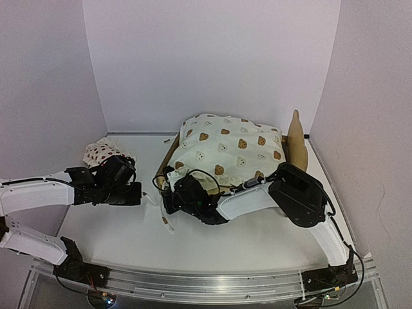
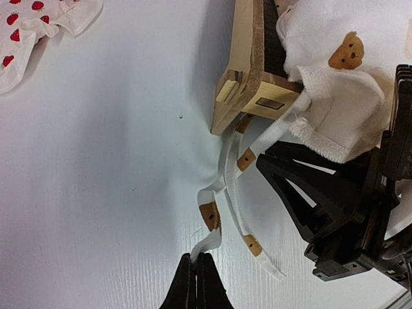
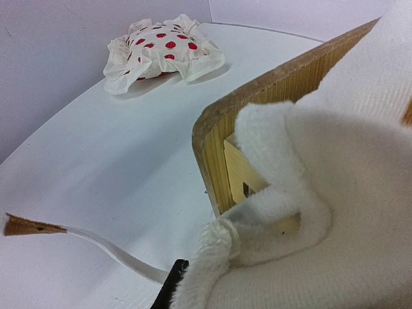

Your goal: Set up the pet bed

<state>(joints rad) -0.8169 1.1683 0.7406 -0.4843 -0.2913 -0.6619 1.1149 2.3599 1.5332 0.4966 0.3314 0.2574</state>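
The pet bed [image 1: 166,158] is a plywood frame in the middle of the table, its eared headboard [image 1: 296,138] at the far right. The cream bear-print cushion [image 1: 228,145] lies piled on it. My left gripper [image 2: 196,257] is shut on the end of one cushion tie [image 2: 211,215]; a second tie [image 2: 254,244] lies loose beside it. My right gripper [image 3: 187,270] is at the bed's near corner [image 3: 270,90], slightly open around the cushion's fleecy corner [image 3: 257,232]. Only one of its fingers [image 3: 168,286] shows.
The strawberry pillow [image 1: 103,152] lies at the back left, apart from the bed. Both arms meet in front of the bed's left corner [image 2: 248,77]. White walls enclose the table on three sides.
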